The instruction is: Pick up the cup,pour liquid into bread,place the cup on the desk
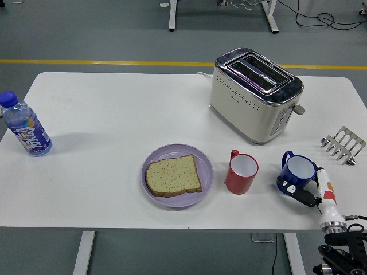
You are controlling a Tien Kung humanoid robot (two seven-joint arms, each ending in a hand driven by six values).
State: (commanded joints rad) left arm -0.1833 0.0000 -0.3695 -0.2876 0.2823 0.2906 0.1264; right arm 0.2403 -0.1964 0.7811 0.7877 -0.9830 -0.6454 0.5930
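White bench [114,126] seen from above, right robot hand [312,192] comes in from the lower right corner, white finger segments with black tips laid against the near right side of the blue cup [298,172]; fingers touch the cup's wall but whether they actually clamp it cannot be told from this view, the far side of the hand is hidden. Blue cup stands upright on the bench near the right front edge, white inside, handle pointing up-left away from the robot hand. Red cup [241,173] stands upright just left of the blue one, apart from it, white inside, handle at its upper left, nothing touching it. Left of the red cup a lilac plate [200,157] carries one slice of bread [172,175], lying flat, crust edge toward the right, plate close to the red cup but not touching. Cream toaster [255,94] with chrome top sits behind both cups, slots open upward, lever on its right end. Small metal toast rack [343,144] at the far right edge, beyond the blue cup. Water bottle [24,125] with blue cap and blue label at the far left edge, standing upright, well apart from everything else. Black arm hardware of the right arm shows below the bench edge at bottom right. Left arm out of frame
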